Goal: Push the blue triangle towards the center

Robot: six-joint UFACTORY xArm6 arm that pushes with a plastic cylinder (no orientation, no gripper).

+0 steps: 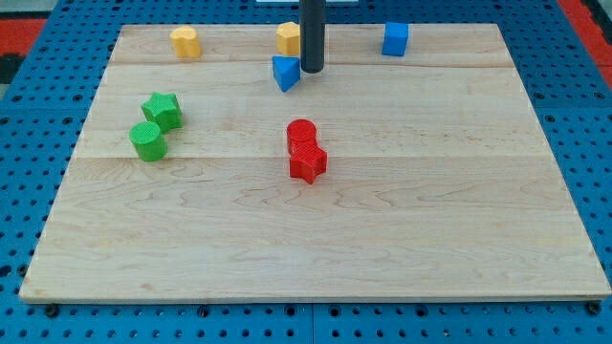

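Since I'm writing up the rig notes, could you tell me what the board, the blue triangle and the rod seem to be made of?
The board looks like pale, matt wood: grain lines and plank seams show. The blue triangle seems to be plastic, possibly printed, as its faces look finely textured. The rod, ending at my tip just at the triangle's right in the view, is dark and smooth with a faint sheen; metal or plastic, I cannot tell.

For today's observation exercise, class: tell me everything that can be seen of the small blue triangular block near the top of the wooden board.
The small blue triangular block is a solid-looking wedge, matte and slightly rough like plastic. It rests flat on the pale wooden board, near the view's top, slightly left of the middle. My tip, the dark rod's lower end, stands close at its right; contact cannot be judged. A yellow block sits just above it, with no gap seen.
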